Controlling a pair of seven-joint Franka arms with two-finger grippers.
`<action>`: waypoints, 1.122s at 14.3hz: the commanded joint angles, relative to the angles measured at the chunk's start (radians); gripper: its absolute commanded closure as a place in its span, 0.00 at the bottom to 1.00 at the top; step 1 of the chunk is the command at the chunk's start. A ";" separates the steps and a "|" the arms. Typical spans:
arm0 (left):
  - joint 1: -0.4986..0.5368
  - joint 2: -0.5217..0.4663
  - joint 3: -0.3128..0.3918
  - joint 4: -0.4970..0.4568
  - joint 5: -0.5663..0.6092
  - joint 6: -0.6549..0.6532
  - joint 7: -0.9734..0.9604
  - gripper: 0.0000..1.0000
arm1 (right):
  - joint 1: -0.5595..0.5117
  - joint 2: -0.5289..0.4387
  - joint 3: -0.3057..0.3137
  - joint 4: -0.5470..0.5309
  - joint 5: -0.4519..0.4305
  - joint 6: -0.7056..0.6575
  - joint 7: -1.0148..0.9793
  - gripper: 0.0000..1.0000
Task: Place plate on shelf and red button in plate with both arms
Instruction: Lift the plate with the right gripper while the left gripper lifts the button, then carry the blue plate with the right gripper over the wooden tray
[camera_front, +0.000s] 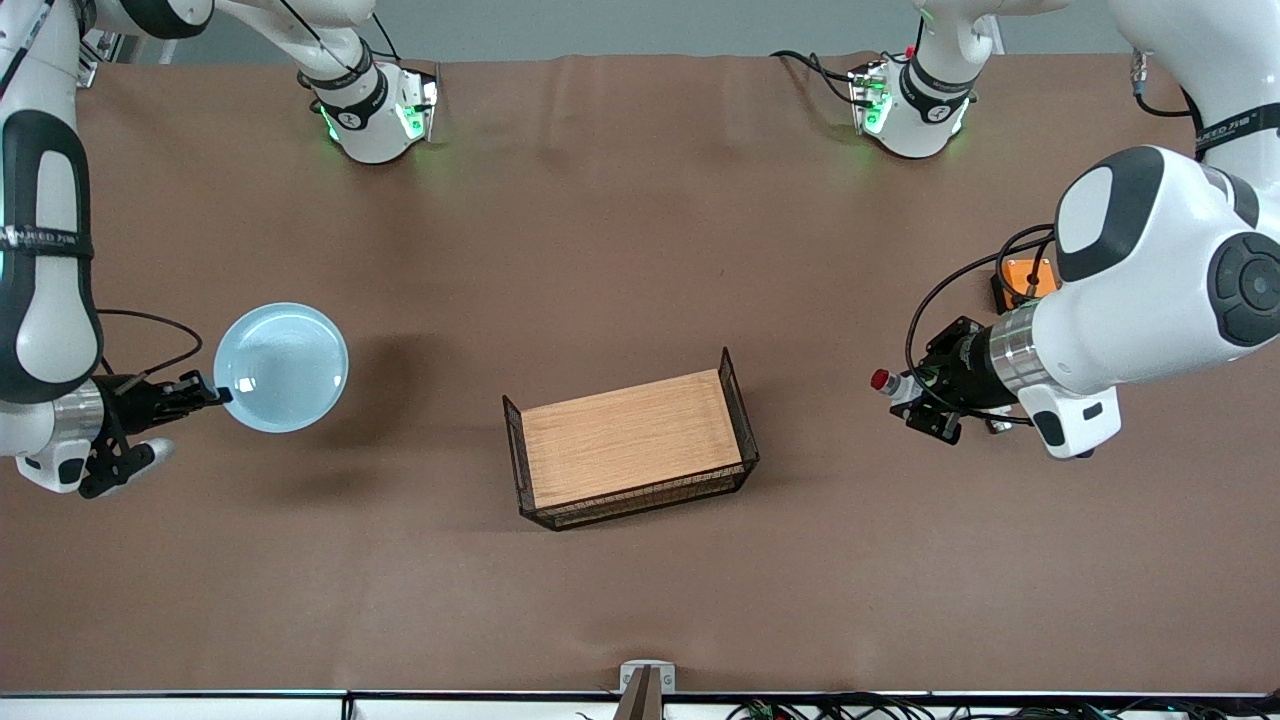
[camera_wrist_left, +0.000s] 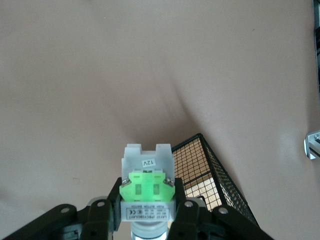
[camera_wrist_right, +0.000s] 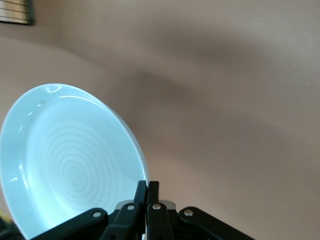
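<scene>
At the right arm's end of the table, the right gripper (camera_front: 205, 388) is pinched shut on the rim of the pale blue plate (camera_front: 282, 367), holding it up in the air over bare brown table (camera_front: 600, 250); the shadow cast beside the plate suggests it is clear of the surface. In the middle stands a black wire basket (camera_front: 738, 400) with a wooden floor, nothing in it, which I judge to be where both things are meant to go. Toward the left arm's end, the left gripper (camera_front: 915, 395) is closed on the red button (camera_front: 895, 385), also held over the table, its red cap pointing toward the basket; an orange box (camera_front: 1030, 277) sits partly hidden under that arm. The plate hangs by a thin edge grip only, so a quick swing or a knock against the basket's wire wall could let it pivot or slip out of the fingers. If both arms move to the basket together, the grippers could crowd each other over it, and a button set down first might leave the plate tilted on top of it. The left wrist view shows what the front view cannot: the button's green block (camera_wrist_left: 147, 189) and a small "12V" label, with a basket corner (camera_wrist_left: 210, 170) ahead. The right wrist view shows the fingertips (camera_wrist_right: 148, 192) meeting tightly on the plate's rim (camera_wrist_right: 131, 145) and faint concentric rings in its well.
</scene>
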 joint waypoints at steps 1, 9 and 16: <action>-0.003 0.009 0.006 0.032 -0.013 -0.006 -0.015 1.00 | 0.017 -0.046 0.002 -0.019 0.057 -0.049 0.087 1.00; -0.004 0.011 0.006 0.032 -0.013 -0.003 -0.015 1.00 | 0.103 -0.162 0.000 -0.022 0.054 -0.150 0.262 0.99; -0.004 0.011 0.006 0.032 -0.013 -0.003 -0.015 1.00 | 0.163 -0.232 0.000 -0.028 0.054 -0.209 0.324 0.99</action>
